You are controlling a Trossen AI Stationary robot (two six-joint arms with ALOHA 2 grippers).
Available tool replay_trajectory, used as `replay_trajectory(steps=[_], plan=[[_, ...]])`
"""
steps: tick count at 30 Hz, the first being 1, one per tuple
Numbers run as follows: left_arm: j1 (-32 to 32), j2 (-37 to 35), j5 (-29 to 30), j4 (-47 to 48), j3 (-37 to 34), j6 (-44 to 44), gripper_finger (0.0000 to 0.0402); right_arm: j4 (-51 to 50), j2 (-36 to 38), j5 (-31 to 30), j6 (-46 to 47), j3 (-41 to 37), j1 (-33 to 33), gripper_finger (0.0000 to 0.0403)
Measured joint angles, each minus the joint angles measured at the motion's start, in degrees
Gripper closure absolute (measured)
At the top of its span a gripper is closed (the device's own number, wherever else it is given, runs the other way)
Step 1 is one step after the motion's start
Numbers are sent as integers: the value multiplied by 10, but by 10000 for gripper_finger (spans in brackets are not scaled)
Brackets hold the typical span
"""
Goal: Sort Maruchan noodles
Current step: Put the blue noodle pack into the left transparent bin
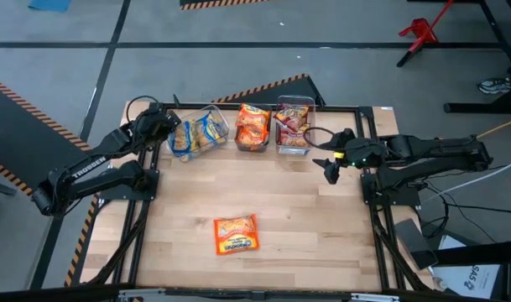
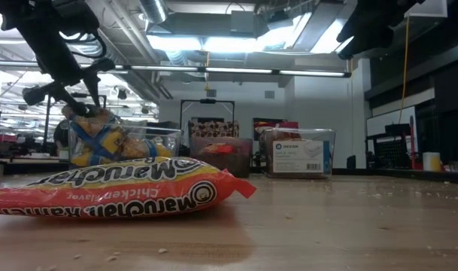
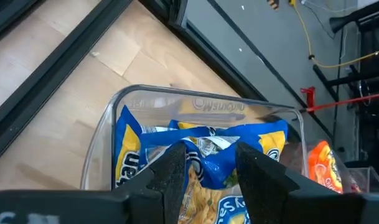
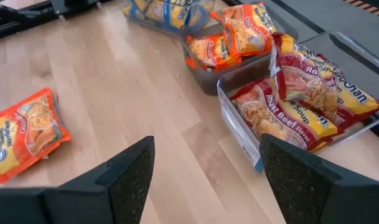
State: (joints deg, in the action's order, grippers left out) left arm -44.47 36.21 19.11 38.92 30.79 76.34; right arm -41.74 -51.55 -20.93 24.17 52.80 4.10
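Three clear bins stand along the table's far edge. The left bin (image 1: 198, 132) holds blue-and-yellow packets, the middle bin (image 1: 253, 127) orange ones, and the right bin (image 1: 294, 127) maroon-and-yellow ones (image 4: 289, 102). A lone orange packet (image 1: 236, 234) lies flat on the table near the near edge, big in the low view (image 2: 116, 190). My left gripper (image 1: 173, 127) is over the left bin, part open at a blue-and-yellow packet (image 3: 208, 163). My right gripper (image 1: 331, 165) hangs open above bare table beside the right bin, touching nothing (image 4: 208, 180). My left gripper's two part-open fingers are at the crumpled upper edge of a blue-and-yellow packet (image 3: 209, 167), coming slanting down from the table's left into the left bin. The packet's lower part sits inside the bin among the other packets.
A black metal frame (image 1: 368, 126) runs round the wooden table top. The left bin stands askew to the other two. Bare wood lies between the bins and the lone orange packet. A white label (image 2: 298, 154) shows on the right bin's wall in the low view.
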Motion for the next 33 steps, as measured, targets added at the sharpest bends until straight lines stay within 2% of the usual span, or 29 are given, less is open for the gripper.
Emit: replay_trajectory(steps=[7, 12, 18, 22, 26, 29, 33], plan=[[0, 2, -3, 32, 0, 4, 268, 3, -8, 1, -1, 0, 0, 125], [-1, -17, 43, -19, 0, 19, 253, 1, -8, 10, -1, 0, 0, 125], [-6, -33, 34, -14, 0, 1, 231, 1, -9, 11, -3, 0, 0, 125], [-6, -49, -19, -95, 0, -12, 225, 1, -8, 11, -3, 0, 0, 125], [3, -59, -101, -216, 1, -92, 230, 1, -8, 10, -3, 0, 0, 125], [12, -54, -108, -204, 1, -103, 240, 1, -8, 10, -3, 0, 0, 125], [23, -19, -132, -94, 0, -107, 268, 1, -8, 10, -4, 0, 0, 125]])
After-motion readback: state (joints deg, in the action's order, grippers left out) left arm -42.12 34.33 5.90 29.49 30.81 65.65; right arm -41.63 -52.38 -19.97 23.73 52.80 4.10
